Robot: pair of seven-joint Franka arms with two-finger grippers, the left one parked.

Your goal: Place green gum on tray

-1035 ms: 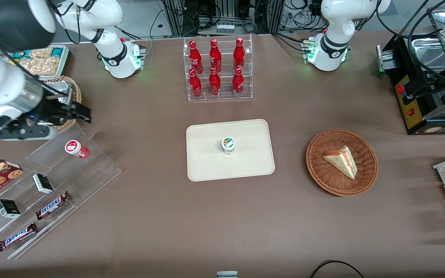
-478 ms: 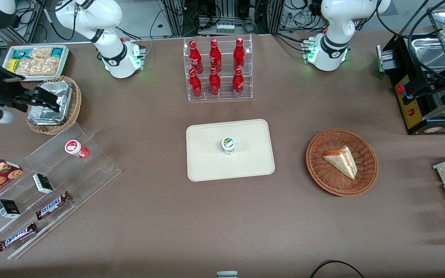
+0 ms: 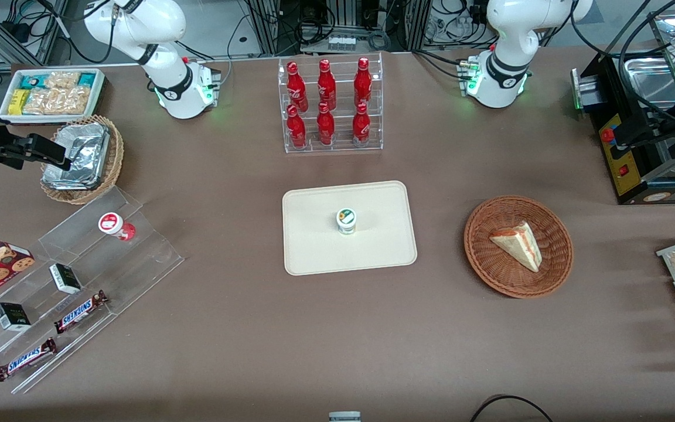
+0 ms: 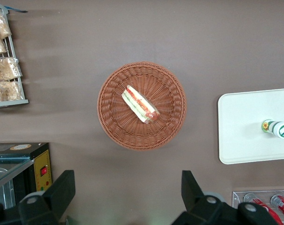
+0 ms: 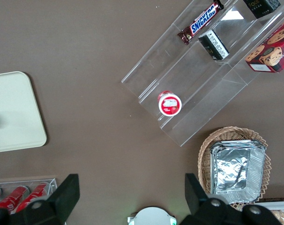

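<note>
The green gum, a small white bottle with a green label, stands upright near the middle of the cream tray. It also shows in the left wrist view on the tray. My right gripper is open and empty. It hangs high at the working arm's end of the table, beside the basket with the foil tray and far from the gum. In the right wrist view the gripper has its fingers wide apart over bare table, with the tray's corner in view.
A red-lidded bottle stands on a clear stepped shelf with Snickers bars and small boxes. A wicker basket with a foil tray and a white snack bin lie nearby. A cola bottle rack and a sandwich basket flank the tray.
My right arm has drawn back toward the working arm's end of the table, from over the basket with the foil tray to the table's edge. The green gum and tray have not moved.
</note>
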